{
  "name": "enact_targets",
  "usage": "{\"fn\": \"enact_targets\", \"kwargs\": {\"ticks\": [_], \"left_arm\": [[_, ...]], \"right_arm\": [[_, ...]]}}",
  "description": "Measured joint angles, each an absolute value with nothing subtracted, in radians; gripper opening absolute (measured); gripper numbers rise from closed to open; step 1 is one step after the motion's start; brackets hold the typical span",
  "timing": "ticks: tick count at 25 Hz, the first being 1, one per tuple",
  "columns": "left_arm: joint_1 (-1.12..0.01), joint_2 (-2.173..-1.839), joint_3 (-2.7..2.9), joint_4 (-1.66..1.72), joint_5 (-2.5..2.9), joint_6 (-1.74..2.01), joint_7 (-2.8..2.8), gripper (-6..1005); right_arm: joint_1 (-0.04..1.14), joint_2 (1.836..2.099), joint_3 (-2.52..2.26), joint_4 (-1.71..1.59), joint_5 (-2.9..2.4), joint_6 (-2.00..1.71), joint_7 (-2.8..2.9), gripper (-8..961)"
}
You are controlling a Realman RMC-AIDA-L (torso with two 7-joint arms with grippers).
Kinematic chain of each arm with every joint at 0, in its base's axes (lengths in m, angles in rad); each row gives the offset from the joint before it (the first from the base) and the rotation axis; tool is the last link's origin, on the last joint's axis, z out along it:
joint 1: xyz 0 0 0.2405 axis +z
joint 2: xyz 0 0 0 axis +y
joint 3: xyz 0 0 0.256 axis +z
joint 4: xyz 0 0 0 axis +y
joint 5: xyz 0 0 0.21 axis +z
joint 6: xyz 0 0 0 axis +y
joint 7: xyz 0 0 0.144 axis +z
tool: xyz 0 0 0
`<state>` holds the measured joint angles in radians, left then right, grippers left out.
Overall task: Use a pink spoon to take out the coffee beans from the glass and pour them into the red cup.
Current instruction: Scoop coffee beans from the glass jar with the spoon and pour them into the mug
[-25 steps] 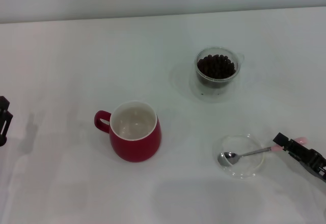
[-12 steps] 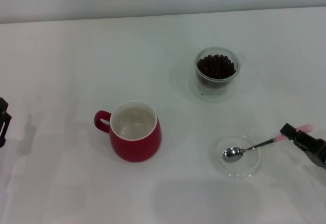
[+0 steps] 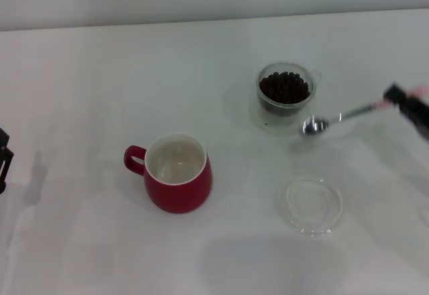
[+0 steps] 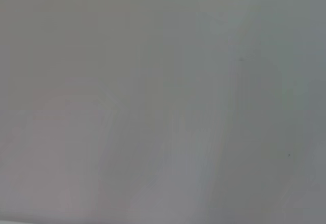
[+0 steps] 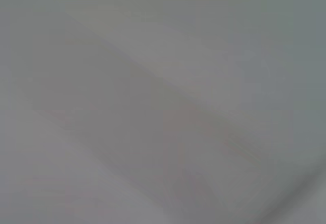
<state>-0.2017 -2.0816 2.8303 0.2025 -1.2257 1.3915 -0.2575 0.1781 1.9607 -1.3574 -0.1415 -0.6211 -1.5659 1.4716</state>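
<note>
The right gripper (image 3: 401,100) is holding the little pink-handled metal spoon (image 3: 335,118) tight in its fingers, its empty bowl just beside the short clear glass (image 3: 287,96) of dark coffee beans (image 3: 285,87), probably ready for scooping.

Right gripper (image 3: 397,98): dark, at the head view's right edge, raised, clamped on the pale pink handle of a small metal-bowled teaspoon (image 3: 335,118).
Left gripper (image 3: 4,161): dark, parked at the left edge.
</note>
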Motion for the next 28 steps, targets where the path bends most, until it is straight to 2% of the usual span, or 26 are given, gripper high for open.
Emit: {"fn": "enact_targets", "kwargs": {"ticks": [4, 9, 12, 17, 24, 28], "left_arm": [[-0.203, -2.082, 2.831, 0.202, -1.225, 1.392, -0.253, 657], [-0.205, -2.082, 2.835, 0.202, -1.221, 1.393, -0.252, 657], [-0.207, -2.082, 2.835, 0.202, -1.221, 1.393, -0.253, 657], [-0.201, -2.082, 2.833, 0.203, -1.220, 1.393, -0.257, 657], [-0.199, -2.082, 2.833, 0.202, -1.220, 1.393, -0.257, 657], [-0.199, -2.082, 2.834, 0.203, -1.219, 1.393, -0.257, 658]], "right_arm": [[0.244, 1.963, -1.302, -0.231, -0.626, -1.533, 1.386, 145], [0.374, 1.941, -1.297, -0.245, -0.662, -1.441, 1.223, 144], [0.416, 1.939, -1.297, -0.269, -0.691, -1.364, 1.097, 144], [0.395, 1.947, -1.294, -0.333, -0.737, -1.296, 1.018, 144], [0.351, 1.936, -1.296, -0.348, -0.758, -1.279, 1.001, 144], [0.341, 1.941, -1.292, -0.346, -0.804, -1.265, 1.000, 143]]}}
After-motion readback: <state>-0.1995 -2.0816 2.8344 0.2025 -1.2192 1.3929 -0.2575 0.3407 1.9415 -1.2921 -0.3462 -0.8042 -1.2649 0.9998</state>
